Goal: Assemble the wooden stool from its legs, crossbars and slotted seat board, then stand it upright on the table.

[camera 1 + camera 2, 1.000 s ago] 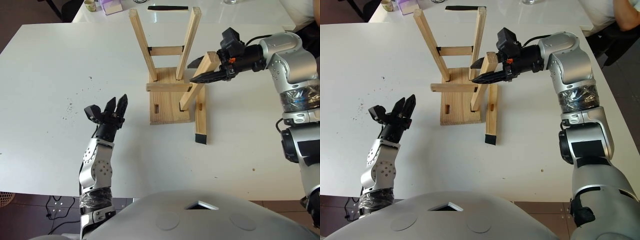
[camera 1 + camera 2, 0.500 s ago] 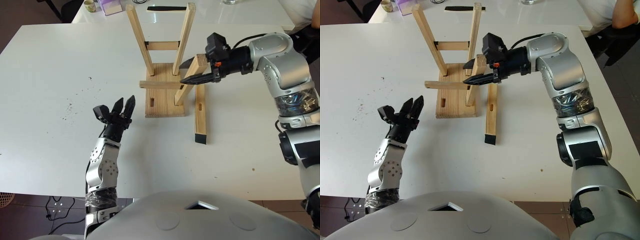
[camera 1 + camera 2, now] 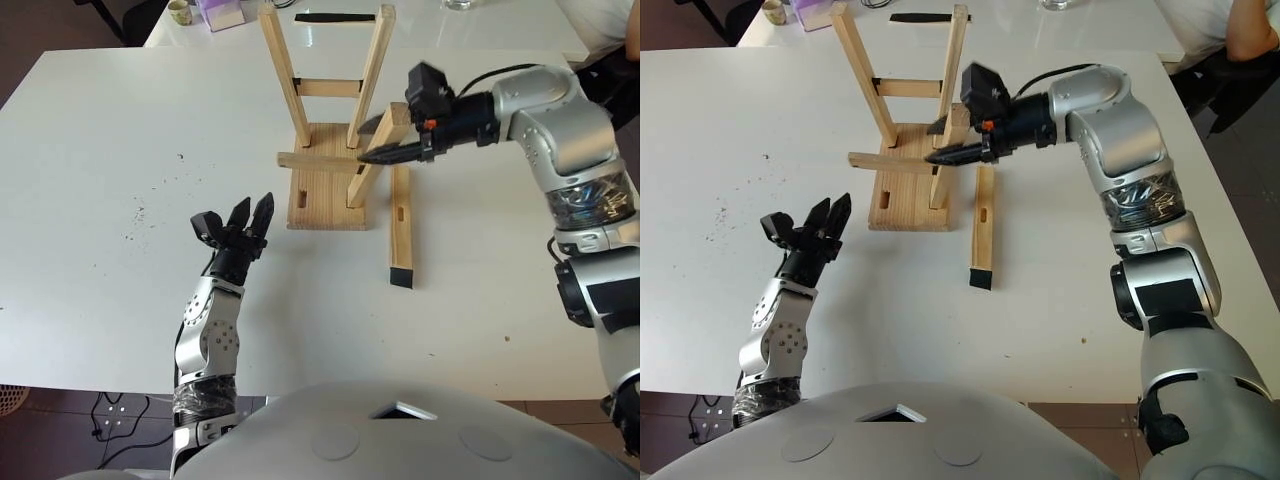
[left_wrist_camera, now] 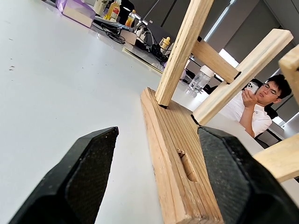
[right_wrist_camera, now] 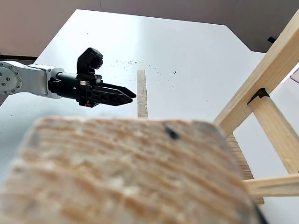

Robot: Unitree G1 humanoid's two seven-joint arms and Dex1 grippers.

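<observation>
- Step in hand: fitting the third leg into the flat slotted pale-wood seat board (image 3: 325,205), which lies on the white table (image 3: 120,150) at upper centre of the frame
- Two square pale-wood legs (image 3: 283,75) already stand in the board's far edge, joined by a short wooden crossbar (image 3: 328,87)
- Right gripper (image 3: 372,145) is clamped on the upper end of the tilted third wooden leg (image 3: 360,185), just right of the board's middle
- This leg carries a thin wooden crossbar (image 3: 315,163) that sticks out toward frame left
- The leg's foot touches the board's near right part; whether it sits in a slot is hard to tell
- Left gripper (image 3: 255,205) has its fingers spread and holds nothing, at centre left of the frame, near the board's left edge but apart from it
- A fourth wooden leg with a black tip (image 3: 401,220) lies loose just right of the board
- Next move probably calls for the right gripper to let go of the third leg and pick up the loose fourth one; the fourth leg and righting the stool remain
- Versus 1.0 s ago: board, standing legs and right gripper have all slid toward frame left and up; left gripper has come closer to the board; the loose leg has not moved
</observation>
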